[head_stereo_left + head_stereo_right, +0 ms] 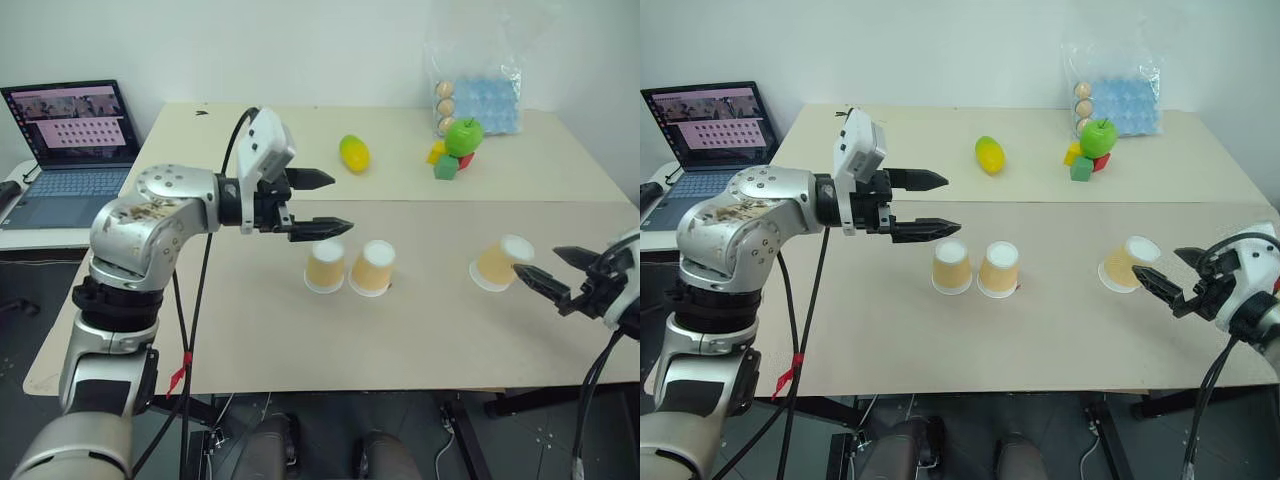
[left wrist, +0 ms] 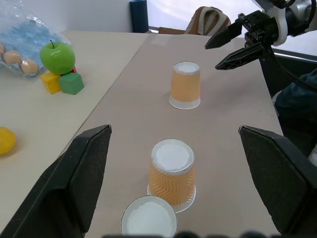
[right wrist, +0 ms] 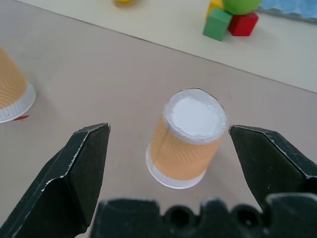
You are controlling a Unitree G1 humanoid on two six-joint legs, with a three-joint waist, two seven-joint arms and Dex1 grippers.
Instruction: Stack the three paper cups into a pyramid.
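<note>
So far the pyramid has its lower row only: on the bench two cups stand upside down, side by side and just about touching, the left cup and the middle cup, which I take as the landmark. The third cup stands apart to the right of the middle cup, also upside down, nothing stacked on anything. The left hand hovers above and to the left of the middle cup, fingers spread and empty. The right hand sits just right of the third cup, fingers spread wide to either side of it without touching, as the right wrist view shows. Left to do, I judge: grip that cup, carry it over, and set it on top of the pair.
</note>
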